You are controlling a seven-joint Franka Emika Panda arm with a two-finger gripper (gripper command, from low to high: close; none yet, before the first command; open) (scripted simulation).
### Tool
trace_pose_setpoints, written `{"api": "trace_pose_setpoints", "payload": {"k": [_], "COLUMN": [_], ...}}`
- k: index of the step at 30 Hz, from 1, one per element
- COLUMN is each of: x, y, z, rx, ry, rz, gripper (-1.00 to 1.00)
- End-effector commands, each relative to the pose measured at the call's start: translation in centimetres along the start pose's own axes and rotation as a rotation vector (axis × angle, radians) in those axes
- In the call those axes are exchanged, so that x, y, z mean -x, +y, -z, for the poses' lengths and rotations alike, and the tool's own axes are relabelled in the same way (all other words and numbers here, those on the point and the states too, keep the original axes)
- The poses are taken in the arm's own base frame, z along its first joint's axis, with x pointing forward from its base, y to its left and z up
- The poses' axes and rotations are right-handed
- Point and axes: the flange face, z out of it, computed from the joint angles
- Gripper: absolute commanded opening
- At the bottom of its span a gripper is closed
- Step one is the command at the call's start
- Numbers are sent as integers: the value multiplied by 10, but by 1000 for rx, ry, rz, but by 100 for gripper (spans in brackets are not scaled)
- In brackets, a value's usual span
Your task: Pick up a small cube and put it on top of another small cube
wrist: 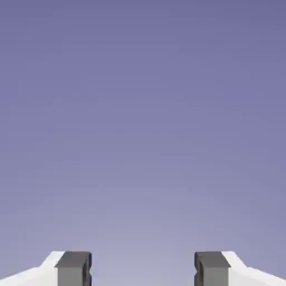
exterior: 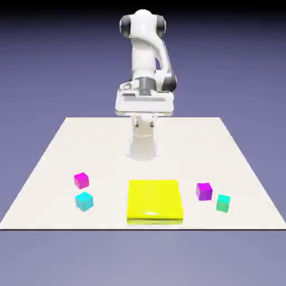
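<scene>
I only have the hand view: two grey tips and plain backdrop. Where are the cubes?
Observer: Four small cubes sit on the white table near its front edge, two on each side of a flat yellow square.
Operator: Which colours?
Observer: On the exterior view's left, a magenta cube with a cyan cube in front of it; on the right, a purple cube and a green cube.
Operator: Is anything stacked yet?
Observer: No, all four rest on the table, apart.
Operator: Am I near them?
Observer: No. The gripper, jaws open and empty, is high up by the base.
</scene>
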Motion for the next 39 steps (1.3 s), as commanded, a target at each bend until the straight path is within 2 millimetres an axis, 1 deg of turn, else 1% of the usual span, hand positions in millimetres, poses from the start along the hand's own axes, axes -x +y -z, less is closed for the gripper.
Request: {"api": "trace_pose_setpoints", "payload": {"k": [1, 5, 9, 11, 13, 15, 17, 18, 19, 23, 28, 29, 30, 31, 35, 39], "x": [-7, -28, -35, -34, -30, -23, -14, -12, -12, -3, 20, 22, 22, 22, 2, -10], "y": [17, 95, 182, 227, 273, 318, 363, 369, 369, 383, 401, 402, 402, 402, 388, 374], "z": [-13, -59, -90, -100, -105, -106, -102, -101, -101, -122, -150, -152, -152, -152, -130, -108], "rx": [41, 208, 379, 465, 552, 639, 727, 739, 739, 738, 739, 739, 739, 739, 738, 738], "ry": [-23, -108, -177, -205, -229, -248, -262, -264, -264, -257, -263, -264, -264, -264, -257, -260], "rz": [-51, -257, -465, -569, -672, -775, -878, -893, -893, -886, -891, -892, -892, -892, -886, -890], "gripper": [0, 0, 0, 0, 0, 0, 0, 0, 0, 0, 0, 0, -100, -100, -100, -100]}}
